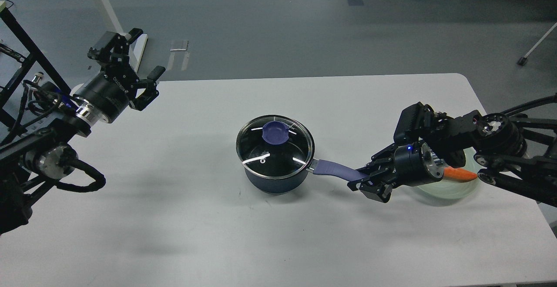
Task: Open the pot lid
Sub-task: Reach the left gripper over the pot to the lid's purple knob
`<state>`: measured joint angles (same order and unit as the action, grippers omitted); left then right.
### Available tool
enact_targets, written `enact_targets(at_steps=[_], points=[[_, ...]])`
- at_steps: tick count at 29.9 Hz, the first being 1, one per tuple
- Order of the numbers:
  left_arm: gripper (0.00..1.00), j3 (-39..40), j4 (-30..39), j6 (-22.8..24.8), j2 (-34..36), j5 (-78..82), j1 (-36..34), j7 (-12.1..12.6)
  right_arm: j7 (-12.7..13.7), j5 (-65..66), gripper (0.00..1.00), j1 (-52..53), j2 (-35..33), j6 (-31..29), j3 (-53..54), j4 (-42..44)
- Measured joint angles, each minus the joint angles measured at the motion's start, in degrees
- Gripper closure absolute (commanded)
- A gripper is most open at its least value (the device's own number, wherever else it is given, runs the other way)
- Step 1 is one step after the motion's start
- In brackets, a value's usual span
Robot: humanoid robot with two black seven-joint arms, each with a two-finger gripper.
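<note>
Centred on the counter (182, 217), the pot (274, 178) is sitting lidded; right gripper (363, 181) is clenching its handle (335, 170), left gripper (141, 67) spread, moving. Lid (275, 145) risks dragging the pot if that hold slips.

My white table (182, 217) fills the lower frame; 1 pot (273, 178) sits at centre, 1 green plate (452, 190) at right.

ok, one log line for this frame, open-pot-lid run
lid: on pot | right gripper: closed on pot handle | left gripper: open, raised, away from pot | knob: untouched
</note>
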<state>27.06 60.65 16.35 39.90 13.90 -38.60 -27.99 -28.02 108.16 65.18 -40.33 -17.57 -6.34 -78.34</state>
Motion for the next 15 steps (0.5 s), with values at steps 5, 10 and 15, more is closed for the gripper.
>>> enact_targets(at_steps=[5,10,15], points=[[0.01,-0.07,-0.01,1.23,0.27,14.91,-2.09,0.00,0.01,-0.01,0.80,0.03,-0.01,0.00,0.01,0.03],[0.01,0.06,1.92,2.42,0.17,43.25,-8.09,0.00,0.03,-0.05,0.80,0.04,-0.02,0.00,0.02,0.05],[0.01,-0.30,7.51,0.82,-1.00,71.16,-12.81,-0.01,0.03,-0.06,0.80,0.05,-0.03,0.00,0.02,0.05]])
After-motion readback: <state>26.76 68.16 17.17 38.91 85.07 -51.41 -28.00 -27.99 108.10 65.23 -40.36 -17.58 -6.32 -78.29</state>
